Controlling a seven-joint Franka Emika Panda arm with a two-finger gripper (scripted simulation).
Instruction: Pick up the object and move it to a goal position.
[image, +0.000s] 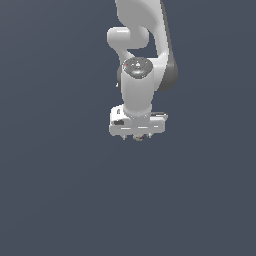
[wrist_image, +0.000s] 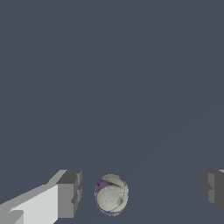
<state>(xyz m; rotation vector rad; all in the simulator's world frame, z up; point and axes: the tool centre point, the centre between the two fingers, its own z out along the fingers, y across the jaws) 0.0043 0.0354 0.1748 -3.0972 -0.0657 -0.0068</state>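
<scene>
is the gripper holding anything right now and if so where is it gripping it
Nothing is held. The gripper is open, and the ball sits between its fingers, touching neither.

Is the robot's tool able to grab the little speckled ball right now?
Probably yes. In the wrist view the ball sits between the open tool's two fingers, nearer one finger, with nothing blocking it. Closing should catch it.

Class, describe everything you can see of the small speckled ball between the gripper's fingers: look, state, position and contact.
The ball is small, roundish and pale grey-white, with cracked-looking lines and purplish patches at its upper edge and underside. It looks hard and matte. In the wrist view it sits between the open gripper, nearer one of the fingers, with visible gaps on both sides, so neither touches it. In the exterior view only a speck shows beneath the hand.
</scene>
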